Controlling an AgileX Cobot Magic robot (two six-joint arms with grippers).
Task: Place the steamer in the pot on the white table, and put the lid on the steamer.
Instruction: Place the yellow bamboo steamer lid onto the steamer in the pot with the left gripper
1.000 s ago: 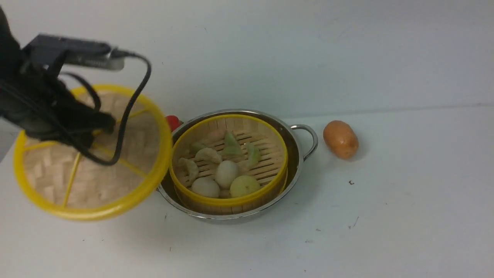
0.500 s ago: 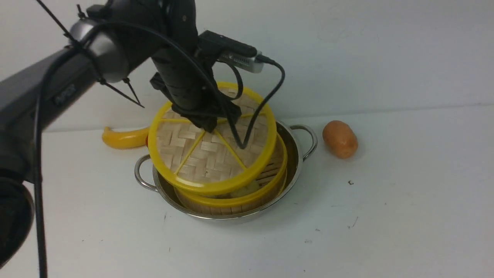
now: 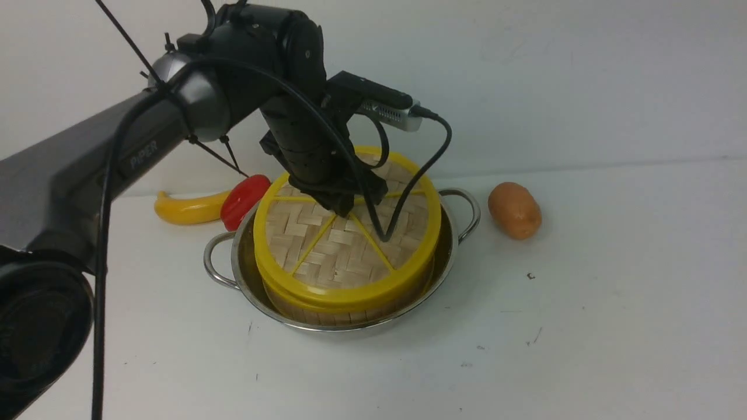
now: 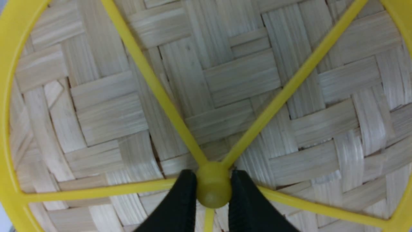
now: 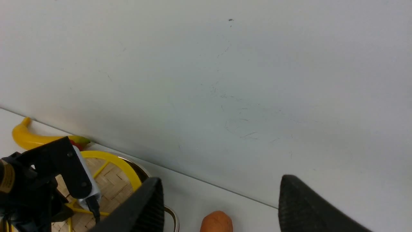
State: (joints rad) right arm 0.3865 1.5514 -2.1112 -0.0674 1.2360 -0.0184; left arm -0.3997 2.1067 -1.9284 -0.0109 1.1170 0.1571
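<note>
Now | lid [image 3: 327, 256] tilted, knob [image 4: 213, 190] up | left pincer [image 4: 212, 178] clamping knob | right pincer [image 5: 220, 182] agape

White tabletop [image 3: 583, 321], a few dark specks. Directly on it: steel pot [image 3: 444, 245] at centre; banana [image 3: 187, 209] and red pepper [image 3: 242, 198] adjacent behind its left; orange-brown oval piece [image 3: 515, 210] near its right handle, apart.

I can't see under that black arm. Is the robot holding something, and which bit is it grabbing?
The left gripper holds the lid, pinching its small yellow centre knob. The right gripper is open, holding nothing.
</note>
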